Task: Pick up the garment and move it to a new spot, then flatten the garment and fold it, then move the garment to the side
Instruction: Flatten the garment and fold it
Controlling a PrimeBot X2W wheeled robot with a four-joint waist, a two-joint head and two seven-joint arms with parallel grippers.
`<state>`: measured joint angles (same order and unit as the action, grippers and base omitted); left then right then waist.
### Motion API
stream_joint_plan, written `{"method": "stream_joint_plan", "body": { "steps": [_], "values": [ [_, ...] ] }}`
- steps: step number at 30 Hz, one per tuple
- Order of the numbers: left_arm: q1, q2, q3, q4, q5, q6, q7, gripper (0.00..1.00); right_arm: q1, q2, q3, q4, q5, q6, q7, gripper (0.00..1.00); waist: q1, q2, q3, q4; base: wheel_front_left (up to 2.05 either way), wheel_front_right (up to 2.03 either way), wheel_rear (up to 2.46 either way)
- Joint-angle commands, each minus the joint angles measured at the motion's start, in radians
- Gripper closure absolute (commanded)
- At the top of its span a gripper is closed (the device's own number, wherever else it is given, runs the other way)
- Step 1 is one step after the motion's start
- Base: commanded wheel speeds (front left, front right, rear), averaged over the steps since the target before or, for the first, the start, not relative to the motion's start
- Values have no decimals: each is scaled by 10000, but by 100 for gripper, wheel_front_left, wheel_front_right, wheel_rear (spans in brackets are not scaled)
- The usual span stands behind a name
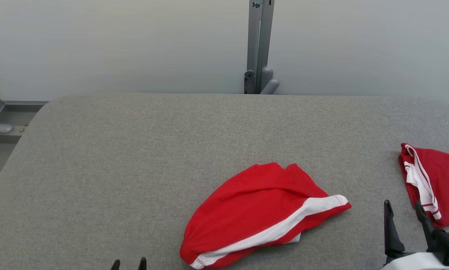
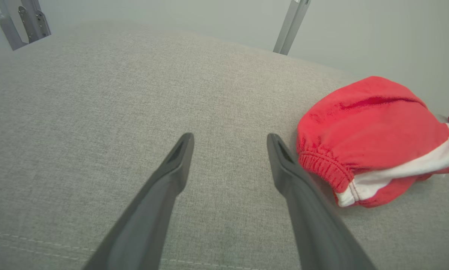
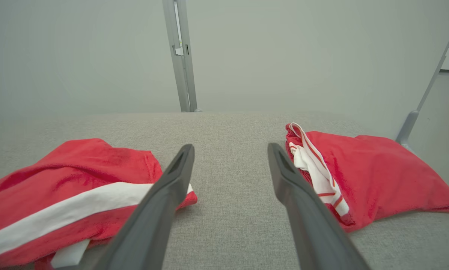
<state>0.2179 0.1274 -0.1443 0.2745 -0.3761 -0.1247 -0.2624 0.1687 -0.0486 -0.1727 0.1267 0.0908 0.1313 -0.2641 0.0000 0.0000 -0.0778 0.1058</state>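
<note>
Near the front edge of the worktop (image 1: 134, 168), right of its middle, the red garment (image 1: 254, 210) lies bunched, with a white stripe along its front side and the elastic waistband end toward my left jaws. Left jaws: apart, holding nothing, at the front edge left of the garment, one finger (image 2: 286, 168) just beside the waistband. Right jaws: apart, holding nothing, over the front-right part, between the garment and a second red garment (image 1: 438, 180) lying at the right edge. Bare grey fabric runs from the garment to the left edge, the rounded far-left corner and the far edge, where a grey post (image 1: 259, 45) stands.
</note>
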Motion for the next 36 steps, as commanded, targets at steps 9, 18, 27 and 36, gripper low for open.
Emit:
{"method": "stream_joint_plan", "body": {
  "steps": [9,18,27,36],
  "values": [
    [-29,420,-1058,-411,-2015,-68,2780,0,-1892,-1499,2093,1686,1284,-10,1851,0,0,0,218,-57,0,0,0],
    [-263,328,-1684,-1273,-3148,-70,4876,0,-3553,-2719,3652,2361,2879,-10,5101,0,0,0,721,192,0,0,0],
    [-990,191,-2253,-1124,-3575,-72,4974,0,-4332,-2979,4184,3171,3403,-10,5524,0,0,0,1349,398,0,0,0],
    [-1335,398,-2614,-717,-4025,-72,4801,0,-4571,-3114,4787,3514,3877,-10,5430,0,0,0,1400,315,0,0,0]
  ]
}}
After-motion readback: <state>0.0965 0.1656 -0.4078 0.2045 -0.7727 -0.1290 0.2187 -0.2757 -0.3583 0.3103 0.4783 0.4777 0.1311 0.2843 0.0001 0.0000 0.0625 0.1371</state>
